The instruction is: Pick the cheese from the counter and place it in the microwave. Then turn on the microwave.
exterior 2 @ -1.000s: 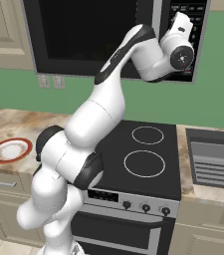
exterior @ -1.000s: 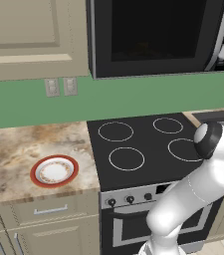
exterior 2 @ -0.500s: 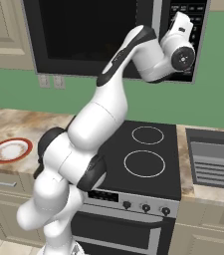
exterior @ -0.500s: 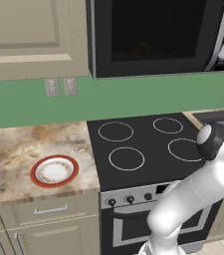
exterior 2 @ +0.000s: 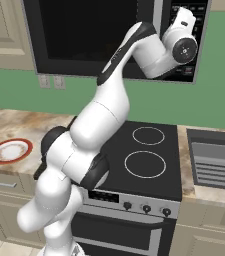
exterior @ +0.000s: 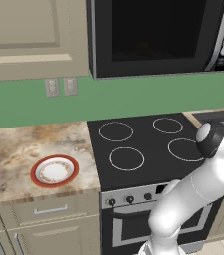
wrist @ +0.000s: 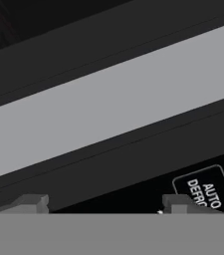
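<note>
The black microwave (exterior: 153,35) (exterior 2: 84,35) hangs above the stove, its dark window door closed. My arm reaches up to the button panel (exterior 2: 202,20) on its right side, where my gripper (exterior 2: 185,17) (wrist: 105,204) is pressed close. In the hand view the fingertips (wrist: 31,201) stand wide apart with nothing between them, facing the silver trim (wrist: 108,114) and an "AUTO DEFROST" button (wrist: 203,191). The gripper is open. The cheese is out of view. The marbled counter (exterior: 14,149) (exterior 2: 14,125) lies to the left of the stove.
A white plate with a red rim (exterior: 54,171) (exterior 2: 10,150) sits on the counter. The black stovetop (exterior: 143,144) (exterior 2: 144,155) is under the microwave, a sink (exterior 2: 216,162) lies to its right, and beige wall cabinets (exterior: 34,35) hang at upper left.
The hand has shifted slightly at the microwave's button panel. The plate and everything else stay where they were.
</note>
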You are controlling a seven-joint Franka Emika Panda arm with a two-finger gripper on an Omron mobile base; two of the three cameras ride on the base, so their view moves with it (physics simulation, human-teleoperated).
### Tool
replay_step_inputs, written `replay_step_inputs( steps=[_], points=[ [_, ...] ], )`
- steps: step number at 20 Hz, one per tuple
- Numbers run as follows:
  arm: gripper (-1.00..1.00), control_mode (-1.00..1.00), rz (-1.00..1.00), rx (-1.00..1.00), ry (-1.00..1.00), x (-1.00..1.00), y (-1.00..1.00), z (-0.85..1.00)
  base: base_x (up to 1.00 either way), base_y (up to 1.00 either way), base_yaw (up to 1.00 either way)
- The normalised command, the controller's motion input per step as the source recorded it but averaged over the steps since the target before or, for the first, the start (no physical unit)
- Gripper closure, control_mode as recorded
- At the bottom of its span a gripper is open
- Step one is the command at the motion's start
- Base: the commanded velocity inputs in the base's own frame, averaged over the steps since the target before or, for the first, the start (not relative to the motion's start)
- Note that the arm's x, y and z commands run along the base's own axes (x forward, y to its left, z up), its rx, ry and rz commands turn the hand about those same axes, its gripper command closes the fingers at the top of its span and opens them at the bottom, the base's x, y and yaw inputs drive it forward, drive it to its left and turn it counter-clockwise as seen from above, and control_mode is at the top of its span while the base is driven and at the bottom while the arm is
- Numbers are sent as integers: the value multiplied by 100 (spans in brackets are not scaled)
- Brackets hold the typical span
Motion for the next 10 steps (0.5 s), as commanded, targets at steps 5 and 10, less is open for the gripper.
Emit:
replay_step_inputs(
  steps=[5,10],
  points=[
    [-100,-100,0,0,5,-3,-21,7,0,0,0],
    [-100,-100,0,0,1,0,-30,2,0,0,0]
  ],
)
